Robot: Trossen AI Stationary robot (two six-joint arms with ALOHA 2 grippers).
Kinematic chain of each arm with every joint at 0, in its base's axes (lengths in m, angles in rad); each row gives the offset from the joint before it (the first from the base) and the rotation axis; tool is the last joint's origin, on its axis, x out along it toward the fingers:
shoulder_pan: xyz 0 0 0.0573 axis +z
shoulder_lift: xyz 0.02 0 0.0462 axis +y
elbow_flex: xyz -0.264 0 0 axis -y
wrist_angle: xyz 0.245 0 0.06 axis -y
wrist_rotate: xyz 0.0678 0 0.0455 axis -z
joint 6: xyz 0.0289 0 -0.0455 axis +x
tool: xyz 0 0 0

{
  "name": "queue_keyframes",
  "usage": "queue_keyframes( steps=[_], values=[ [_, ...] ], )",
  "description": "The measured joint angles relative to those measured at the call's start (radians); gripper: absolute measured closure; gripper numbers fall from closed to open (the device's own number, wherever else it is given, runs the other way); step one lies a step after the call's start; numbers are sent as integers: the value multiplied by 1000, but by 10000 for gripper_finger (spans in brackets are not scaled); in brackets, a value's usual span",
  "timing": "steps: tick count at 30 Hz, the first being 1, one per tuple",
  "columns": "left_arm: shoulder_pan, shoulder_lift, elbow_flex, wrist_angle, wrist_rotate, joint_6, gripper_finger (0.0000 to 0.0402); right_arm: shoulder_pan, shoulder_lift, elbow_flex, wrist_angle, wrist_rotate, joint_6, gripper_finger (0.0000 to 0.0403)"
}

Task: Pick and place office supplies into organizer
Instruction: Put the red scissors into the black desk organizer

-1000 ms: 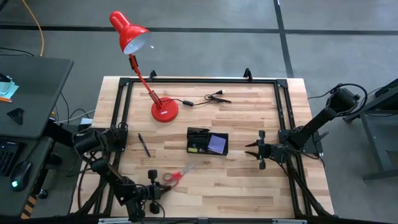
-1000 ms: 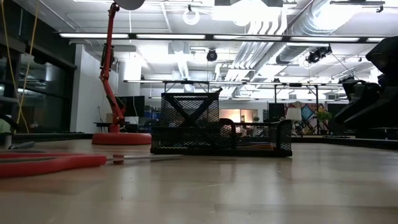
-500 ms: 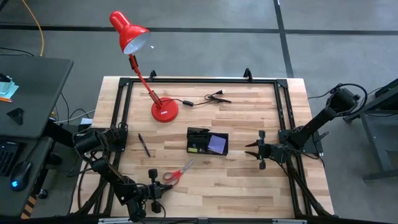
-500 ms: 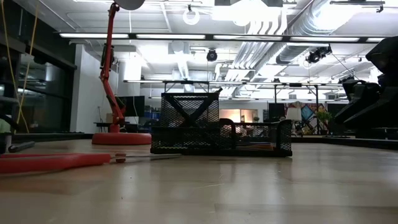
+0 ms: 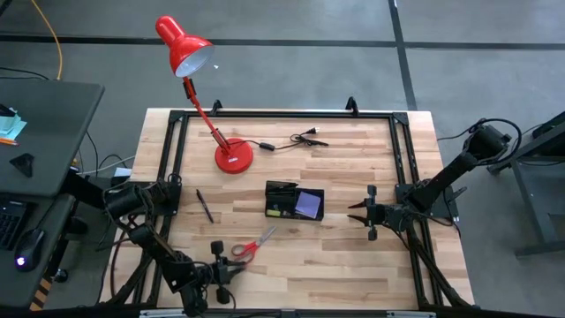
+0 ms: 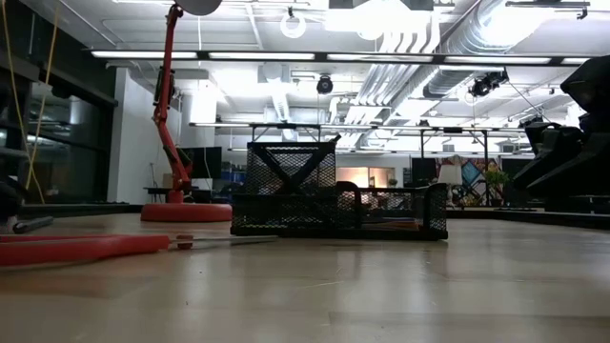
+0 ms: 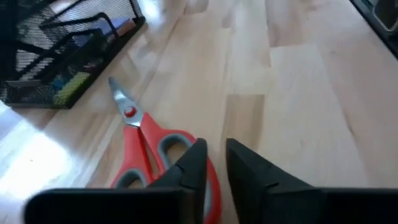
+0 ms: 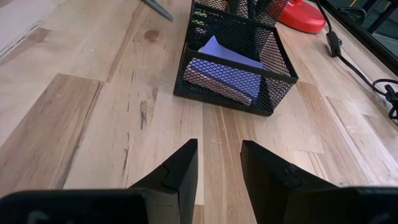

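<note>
I am hovering the left gripper (image 7: 214,163), fingers slightly parted and empty, beside the red-handled steel scissors (image 7: 152,152): stiff, light, flat-lying, likely best pinched across the handle.

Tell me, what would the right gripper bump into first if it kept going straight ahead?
Most likely the organizer. In its wrist view the right gripper points over bare table straight at the black mesh tray's near wall, with the purple sticky-note pad just behind it. Nothing else seems to lie between them.
</note>
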Motion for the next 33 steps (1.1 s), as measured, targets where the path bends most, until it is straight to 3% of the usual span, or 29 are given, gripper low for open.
queue_keyframes(
  steps=[8,15,20,25,30,33],
  values=[
    [13,0,6,-56,125,-7,260,0,0,0,0,0,0,288],
    [14,-2,7,-87,136,-68,241,0,0,0,0,0,0,288],
    [33,-8,9,-119,191,-164,257,0,0,0,0,0,0,288],
    [67,-10,10,-138,252,-205,300,0,0,0,0,0,0,288],
    [72,-8,10,-139,245,-212,379,0,0,0,0,0,0,288],
    [65,-4,8,-125,210,-201,386,0,0,0,0,0,0,288]
  ],
)
